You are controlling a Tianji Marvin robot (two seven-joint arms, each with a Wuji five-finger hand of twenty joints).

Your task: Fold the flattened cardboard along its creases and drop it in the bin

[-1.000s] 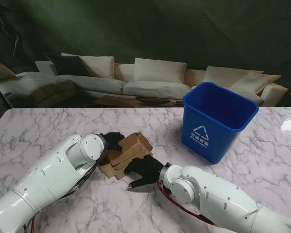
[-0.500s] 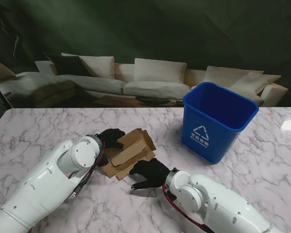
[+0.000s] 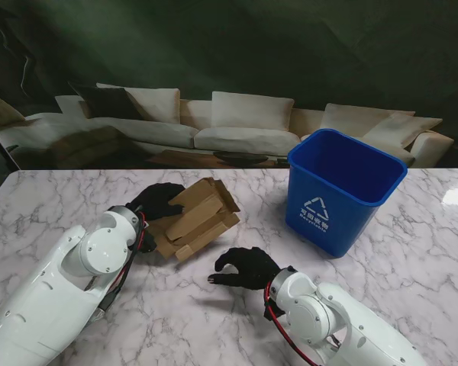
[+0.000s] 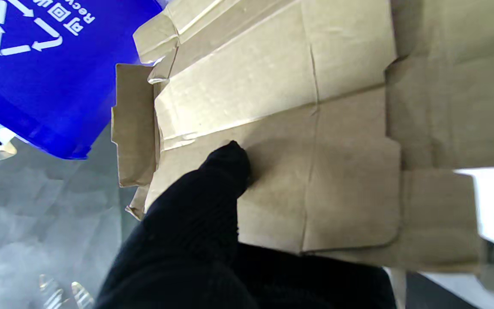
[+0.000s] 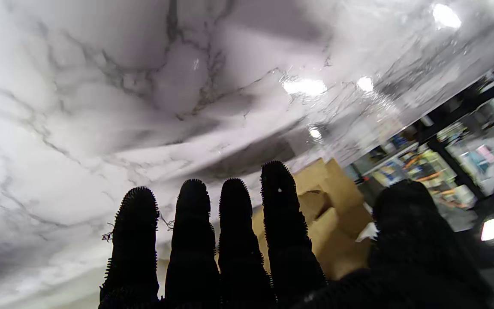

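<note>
The folded brown cardboard [image 3: 195, 218] hangs tilted just above the marble table, left of centre. My left hand [image 3: 156, 201], in a black glove, is shut on its left end; the left wrist view shows a gloved finger [image 4: 212, 189] pressed on the cardboard [image 4: 298, 128]. My right hand [image 3: 243, 267] hovers nearer to me than the cardboard, apart from it, fingers spread and holding nothing. Its fingers [image 5: 195, 240] rise side by side in the right wrist view, with the cardboard [image 5: 337, 223] beyond them. The blue bin [image 3: 342, 187] stands upright at the right, its mouth facing up.
The marble table [image 3: 61, 206] stretches wide on both sides. Behind its far edge runs a white sofa [image 3: 244, 126] with cushions. The bin's wall [image 4: 37, 64] with its white recycling mark shows near the cardboard in the left wrist view.
My left hand has lifted the cardboard almost straight up. My right hand has let go, slid back toward me and partly closed.
</note>
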